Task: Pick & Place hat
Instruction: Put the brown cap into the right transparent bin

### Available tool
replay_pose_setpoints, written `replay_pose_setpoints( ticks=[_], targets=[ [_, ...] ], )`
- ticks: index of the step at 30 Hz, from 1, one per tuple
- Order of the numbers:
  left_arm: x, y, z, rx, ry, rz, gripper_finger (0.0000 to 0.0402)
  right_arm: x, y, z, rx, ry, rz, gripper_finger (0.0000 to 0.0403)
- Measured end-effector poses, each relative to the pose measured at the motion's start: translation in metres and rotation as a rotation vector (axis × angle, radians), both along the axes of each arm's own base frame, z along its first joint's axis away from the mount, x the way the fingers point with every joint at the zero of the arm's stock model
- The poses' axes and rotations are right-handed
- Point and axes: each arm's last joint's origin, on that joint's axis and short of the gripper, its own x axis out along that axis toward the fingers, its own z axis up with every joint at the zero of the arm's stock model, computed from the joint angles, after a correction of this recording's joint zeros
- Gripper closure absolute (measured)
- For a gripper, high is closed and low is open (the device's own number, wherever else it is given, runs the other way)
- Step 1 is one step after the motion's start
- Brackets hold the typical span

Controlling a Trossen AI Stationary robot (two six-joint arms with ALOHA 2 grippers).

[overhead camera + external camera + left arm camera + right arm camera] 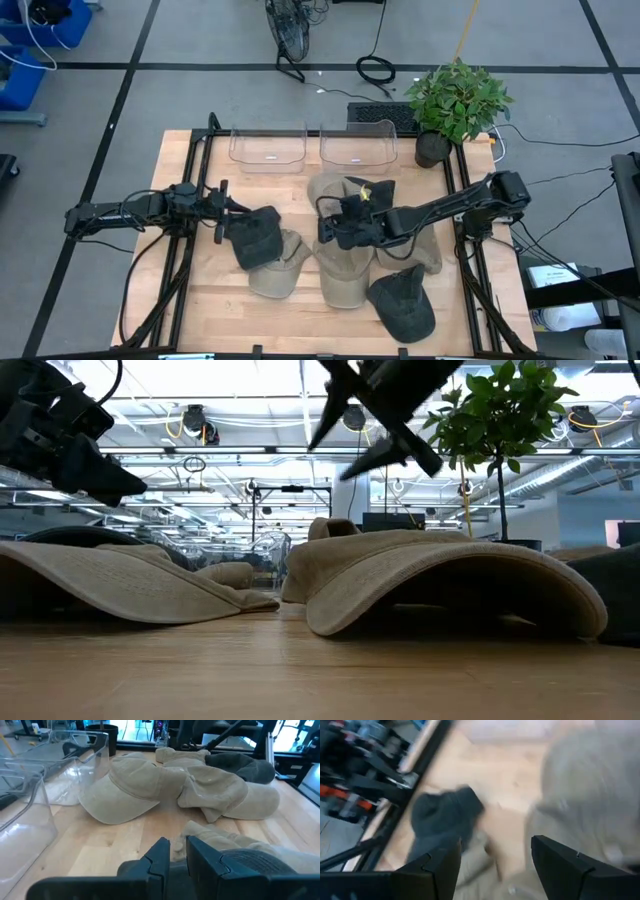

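Below the left pincer's (222, 222) empty pinch, a dark hat (255, 238) lies on the pile.

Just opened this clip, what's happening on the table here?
Two arms work over a pile of caps on a wooden table. The left gripper hovers empty above a dark cap at the left side of the pile. The right gripper hangs open above the tan caps in the middle, holding nothing. Two clear bins at the back edge look empty, beside a potted plant.
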Motion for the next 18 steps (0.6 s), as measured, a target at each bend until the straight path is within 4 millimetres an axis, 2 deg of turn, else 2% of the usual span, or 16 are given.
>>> replay_pose_setpoints(
  ticks=[5, 12, 15, 18],
  targets=[
    [0.000, 0.000, 0.000, -0.033, -0.001, 0.010, 0.0332, -0.004, 0.008, -0.011, 0.121, 0.042, -0.045, 0.0181],
    [0.000, 0.000, 0.000, -0.036, -0.001, 0.011, 0.0332, -0.008, 0.021, -0.011, 0.193, 0.010, -0.072, 0.0181],
    [0.000, 0.000, 0.001, -0.035, -0.009, 0.011, 0.0332, -0.007, 0.022, -0.014, 0.208, -0.001, -0.086, 0.0181],
    [0.002, 0.000, 0.006, -0.023, -0.066, 0.008, 0.0332, -0.005, 0.017, -0.025, 0.227, -0.009, -0.141, 0.0181]
  ],
)
